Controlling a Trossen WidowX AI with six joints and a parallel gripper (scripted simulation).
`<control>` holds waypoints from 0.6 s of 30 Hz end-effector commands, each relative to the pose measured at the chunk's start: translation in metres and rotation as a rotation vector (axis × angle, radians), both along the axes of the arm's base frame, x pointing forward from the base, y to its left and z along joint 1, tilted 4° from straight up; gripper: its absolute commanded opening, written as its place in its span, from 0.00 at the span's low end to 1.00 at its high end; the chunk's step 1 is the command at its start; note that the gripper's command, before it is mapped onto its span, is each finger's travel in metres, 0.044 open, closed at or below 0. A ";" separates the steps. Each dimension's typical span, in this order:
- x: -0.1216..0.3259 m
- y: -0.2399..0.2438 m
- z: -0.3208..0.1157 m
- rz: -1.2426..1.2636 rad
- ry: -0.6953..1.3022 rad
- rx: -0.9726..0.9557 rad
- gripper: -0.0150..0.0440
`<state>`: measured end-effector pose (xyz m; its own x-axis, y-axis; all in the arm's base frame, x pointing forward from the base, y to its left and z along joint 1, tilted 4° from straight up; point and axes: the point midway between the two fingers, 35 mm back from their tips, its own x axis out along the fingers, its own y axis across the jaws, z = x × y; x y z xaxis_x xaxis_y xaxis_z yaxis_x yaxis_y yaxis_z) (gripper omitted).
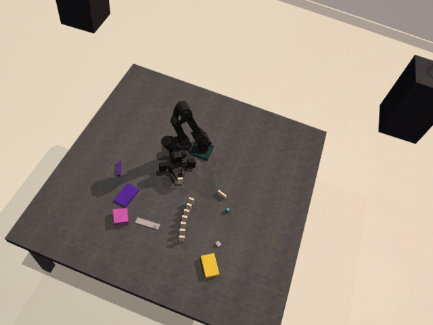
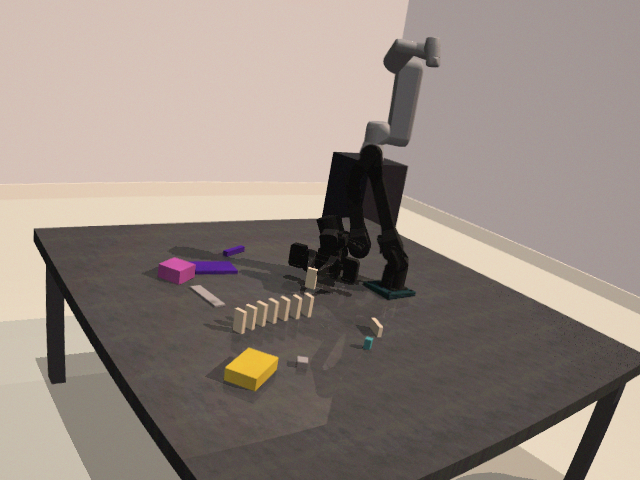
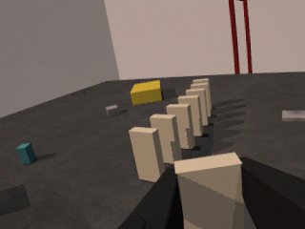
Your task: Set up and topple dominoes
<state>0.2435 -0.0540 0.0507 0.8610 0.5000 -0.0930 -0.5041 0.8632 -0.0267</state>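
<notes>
My gripper (image 1: 178,178) (image 3: 206,173) is shut on a cream domino, which it holds upright near the arm-side end of the row. The held domino (image 2: 311,278) looks to be a little above the table or close to it; its bottom is hidden in the wrist view. Several cream dominoes stand in a slightly curved row; the nearest standing domino (image 1: 191,200) (image 2: 309,304) (image 3: 146,154) is apart from the held one. The far end domino (image 1: 181,238) (image 2: 239,320) also stands. Another cream domino (image 1: 221,193) (image 2: 376,327) lies apart from the row, on its long edge.
Beside the row are a teal block (image 1: 227,210) (image 2: 368,343) (image 3: 26,154), a small grey cube (image 1: 218,244) and a yellow box (image 1: 210,265) (image 2: 251,367). Across from them are a grey strip (image 1: 147,223), a magenta box (image 1: 120,216), a purple slab (image 1: 126,195) and a purple bar (image 1: 119,168).
</notes>
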 end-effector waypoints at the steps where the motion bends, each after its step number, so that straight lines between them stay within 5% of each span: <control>1: -0.003 0.003 -0.008 0.006 0.002 0.000 0.44; 18: -0.006 0.007 -0.020 0.009 0.005 -0.001 0.44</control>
<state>0.2381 -0.0489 0.0318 0.8580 0.5041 -0.0987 -0.5085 0.8607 -0.0244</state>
